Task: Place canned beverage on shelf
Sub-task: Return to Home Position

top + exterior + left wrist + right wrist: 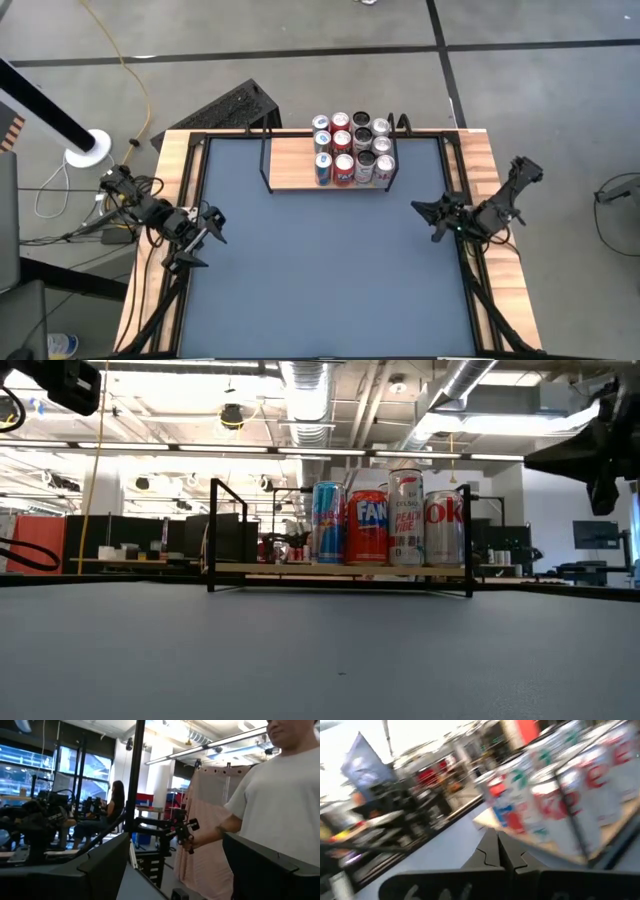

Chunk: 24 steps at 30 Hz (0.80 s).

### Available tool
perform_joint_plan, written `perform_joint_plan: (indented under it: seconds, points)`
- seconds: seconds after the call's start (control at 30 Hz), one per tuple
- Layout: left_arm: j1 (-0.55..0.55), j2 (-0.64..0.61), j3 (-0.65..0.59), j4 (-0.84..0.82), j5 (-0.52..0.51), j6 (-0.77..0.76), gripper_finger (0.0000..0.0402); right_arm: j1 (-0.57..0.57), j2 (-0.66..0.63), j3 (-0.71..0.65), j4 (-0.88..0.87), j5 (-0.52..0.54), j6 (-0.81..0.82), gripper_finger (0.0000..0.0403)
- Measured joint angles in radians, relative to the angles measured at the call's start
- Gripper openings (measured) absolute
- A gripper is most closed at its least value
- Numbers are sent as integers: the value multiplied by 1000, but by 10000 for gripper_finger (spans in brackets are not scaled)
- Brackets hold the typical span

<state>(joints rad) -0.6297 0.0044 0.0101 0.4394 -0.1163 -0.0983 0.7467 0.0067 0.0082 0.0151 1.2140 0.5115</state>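
— At the far edge of the table [300, 300], midway between the 2 arms, what stands there?

— The shelf [290, 165], a light-wood board with black wire at its ends. Its cans fill the right part, in 4 columns running front to back. The left part of the board is bare.

— Which cans face the low camera?

— 4 in a row, upright and side by side: a blue can [328, 523], a red Fanta can [368, 528], a pale peach-labelled can [406, 520] and a silver Diet Coke can [444, 525]. From above, the blue column [322, 145] shows 3 cans, and the red column [341, 143] beside it shows 3 as well.

— And the left gripper [205, 238]?

— It hangs over the table's left edge, well apart from the shelf. Its fingers [100, 865] are spread wide with nothing between them. Its wrist camera looks off into the room. There a person in a white shirt [280, 785] holds a dark device in 1 hand [192, 842], and another person [112, 802] sits farther back.

— The right gripper [432, 220]?

— It is over the table's right side, near the shelf's right end but apart from it. Its fingers [487, 850] are pressed together, holding nothing, and they point toward the silver cans at that end.

— How do the arms show from table height?

— Only as dark shapes at the upper corners, the left arm [60, 382] on 1 side and the right arm [598, 445] on the other, both above the level of the cans.
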Motion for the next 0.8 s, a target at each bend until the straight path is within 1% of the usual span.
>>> perform_joint_plan:
  seconds: [0.07,0.1,0.13,0.17,0.2,0.3,0.33,0.4,0.47,0.6,0.7,0.8]
  points:
    - [0,0,0,-1,-1,18,311,-20,0,0,-2,37,-12,0]
    - [0,0,0,0,-2,32,311,-33,0,0,-2,35,-12,0]
    - [0,0,0,3,-2,44,311,-49,0,0,5,11,-12,0]
    - [0,0,0,4,-2,52,311,-66,0,0,18,-40,-13,0]
    - [0,0,0,4,-3,53,311,-84,0,0,34,-115,-13,0]
    - [0,0,-1,5,-3,52,311,-139,0,-1,73,-415,-11,0]
    - [0,0,-1,7,-3,53,311,-156,0,-1,76,-498,-4,0]
    - [0,0,-1,17,-3,67,311,-187,0,-1,74,-604,7,0]
    - [0,0,-1,25,-3,91,311,-214,0,-1,73,-653,-22,0]
    - [0,0,-1,13,-12,113,311,-262,0,-2,115,-693,-146,0]
    - [0,0,-1,-4,-74,120,311,-304,0,-2,186,-724,-230,2]
    - [0,0,-2,-27,-141,154,311,-346,-1,-2,194,-773,-314,9]
